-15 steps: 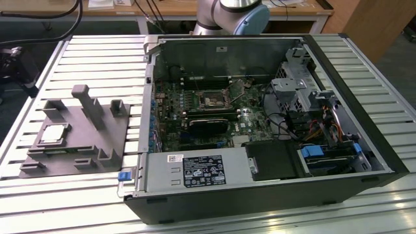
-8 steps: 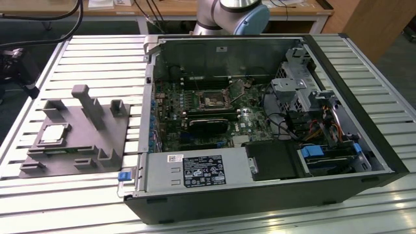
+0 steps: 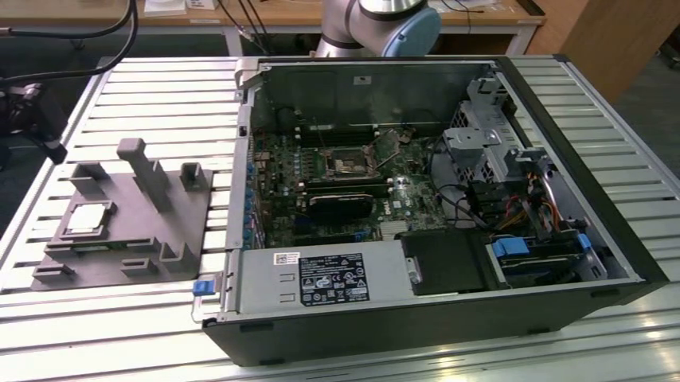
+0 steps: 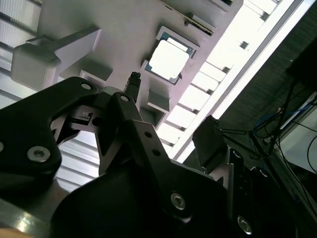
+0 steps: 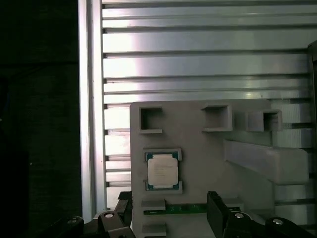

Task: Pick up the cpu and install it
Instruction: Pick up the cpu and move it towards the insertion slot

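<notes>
The cpu (image 3: 87,219) lies flat in a square recess of a grey plastic tray (image 3: 123,243), its silvery top facing up. The tray is at the exterior view's left on the slatted metal worktop (image 3: 159,87). In both wrist views the end effector (image 5: 168,208) hangs above the tray, released. Its two dark fingers (image 5: 218,213) are spread apart with nothing between them, and they are clear of the chip. Upright blocks (image 3: 143,171) rise from the tray just beside the cpu. To the exterior view's right of the tray, an open black computer case (image 3: 425,330) rests on its side on the same worktop, with the motherboard (image 3: 318,191) exposed. A dark, metal-framed socket (image 3: 349,163) sits near the middle of that board, well apart from the cpu. The arm's grey-and-blue base joint (image 3: 388,20) stands behind the case at the worktop's far edge.
</notes>
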Robot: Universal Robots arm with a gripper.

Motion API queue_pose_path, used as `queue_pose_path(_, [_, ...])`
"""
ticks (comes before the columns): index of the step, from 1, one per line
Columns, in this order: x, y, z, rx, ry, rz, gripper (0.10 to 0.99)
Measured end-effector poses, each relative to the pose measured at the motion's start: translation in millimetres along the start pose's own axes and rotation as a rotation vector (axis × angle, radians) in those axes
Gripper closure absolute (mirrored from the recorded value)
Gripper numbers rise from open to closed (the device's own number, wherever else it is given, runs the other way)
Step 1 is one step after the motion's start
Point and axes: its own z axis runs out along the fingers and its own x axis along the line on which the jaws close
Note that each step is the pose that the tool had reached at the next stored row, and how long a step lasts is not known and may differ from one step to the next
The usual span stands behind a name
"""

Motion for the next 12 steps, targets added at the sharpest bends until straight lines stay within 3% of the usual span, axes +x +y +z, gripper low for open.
queue_pose_path(12, [0.1,-0.2,4.9,0.0,0.0,0.0,0.38])
